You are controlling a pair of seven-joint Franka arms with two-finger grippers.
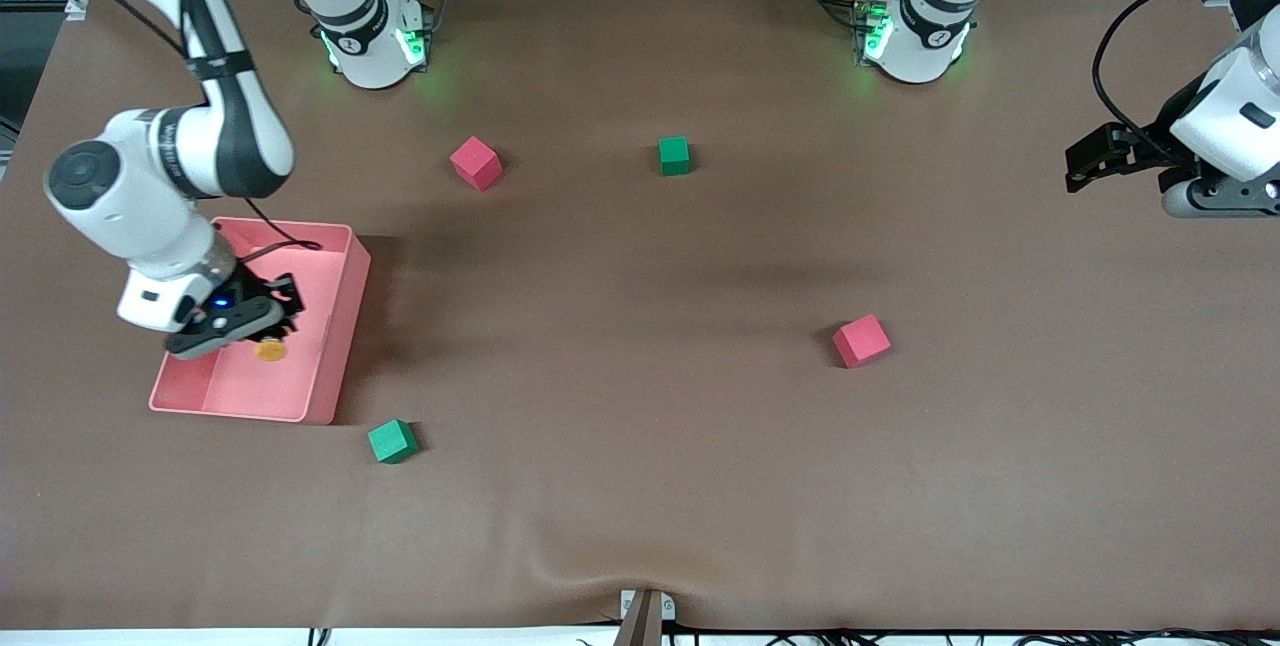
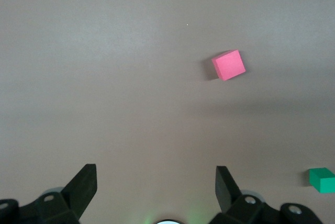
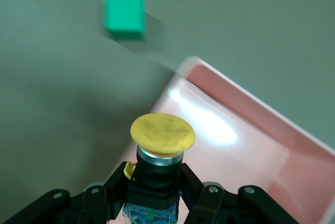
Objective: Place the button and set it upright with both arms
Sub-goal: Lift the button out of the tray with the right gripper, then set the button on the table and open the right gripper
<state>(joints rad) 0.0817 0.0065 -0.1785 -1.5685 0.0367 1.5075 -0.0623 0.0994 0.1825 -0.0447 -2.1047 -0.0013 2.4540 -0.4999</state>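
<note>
No legible text, label, brand or number on any surface in the three views. The right arm (image 1: pixel 165 166) carries small grey lettering on its white wrist link, too small to read. Foam cubes, tray and table covering are unmarked.

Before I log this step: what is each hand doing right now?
Right hand: closed on the button, over the pink tray.
Left hand: open, empty, waiting above the table near its end.

Right gripper (image 1: pixel 262 329): hanging low, wrist bent downward, fingers clamping shut. Left gripper (image 2: pixel 155 185): waiting raised, fingers standing spread apart.
</note>
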